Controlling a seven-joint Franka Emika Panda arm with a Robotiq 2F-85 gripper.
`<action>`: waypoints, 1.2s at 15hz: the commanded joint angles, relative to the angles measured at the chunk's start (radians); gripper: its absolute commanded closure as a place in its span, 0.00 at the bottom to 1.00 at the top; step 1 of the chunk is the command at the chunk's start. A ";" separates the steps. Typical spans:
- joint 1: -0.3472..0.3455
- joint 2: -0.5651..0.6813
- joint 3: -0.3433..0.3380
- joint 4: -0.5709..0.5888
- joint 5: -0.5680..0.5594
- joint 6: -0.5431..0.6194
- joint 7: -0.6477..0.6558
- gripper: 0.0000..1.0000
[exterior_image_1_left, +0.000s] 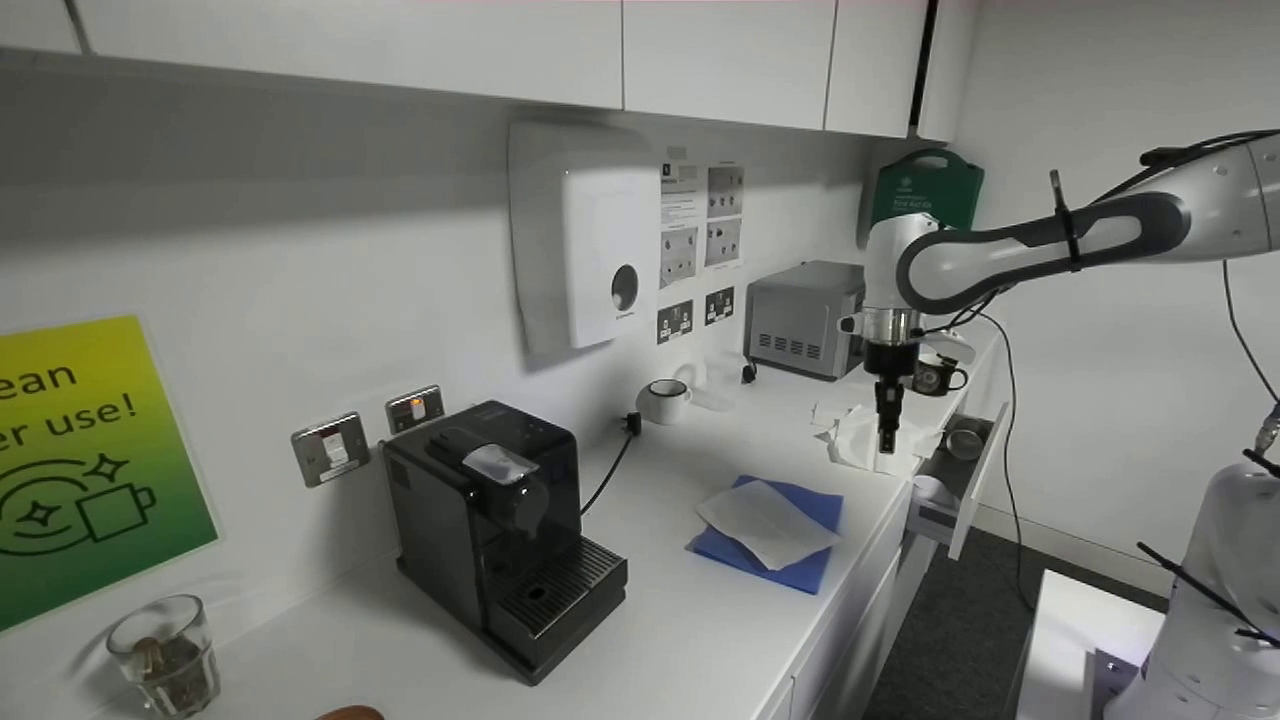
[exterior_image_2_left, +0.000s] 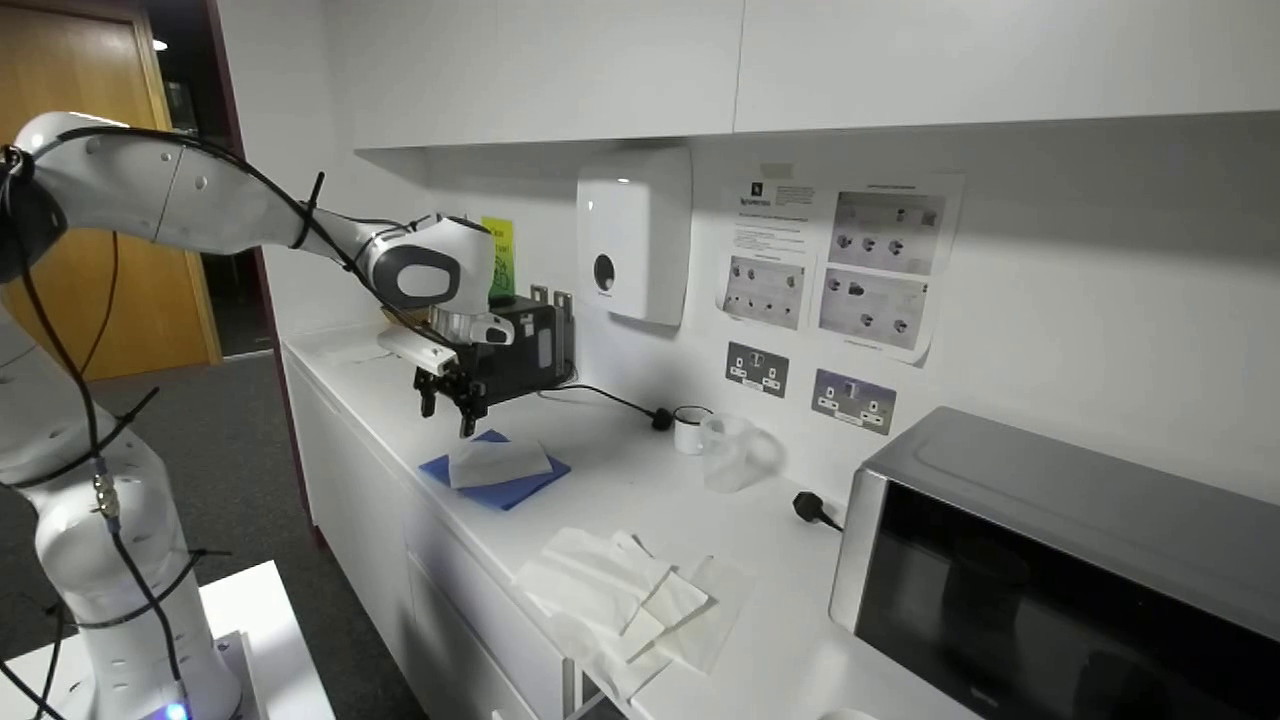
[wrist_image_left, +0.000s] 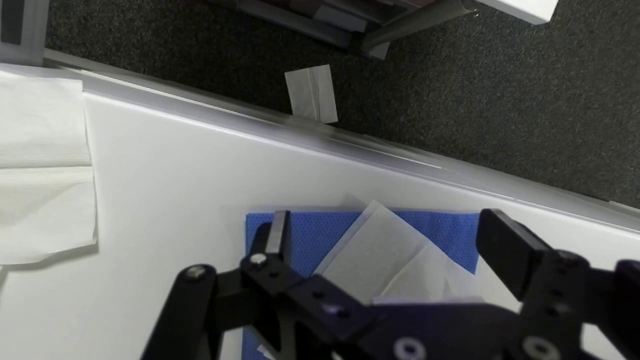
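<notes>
below the black two-finger gripper, jaws wide and empty, a white paper sheet lies askew on the rectangular blue cloth.

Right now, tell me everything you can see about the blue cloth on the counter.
The blue cloth looks like fabric, with a fine dotted texture in the wrist view. It lies flat, roughly rectangular, on the white counter, just short of the front edge. A pale sheet, apparently paper, rests askew on it, hiding much of its middle. The open gripper hangs above, not touching it. Whether the cloth is folded, I can't tell.
</notes>
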 joint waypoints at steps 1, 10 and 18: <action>0.001 -0.013 -0.007 -0.020 0.005 0.010 -0.029 0.00; 0.095 0.026 0.045 0.016 -0.035 -0.020 -0.260 0.00; 0.156 0.082 0.125 0.058 -0.071 0.019 -0.402 0.00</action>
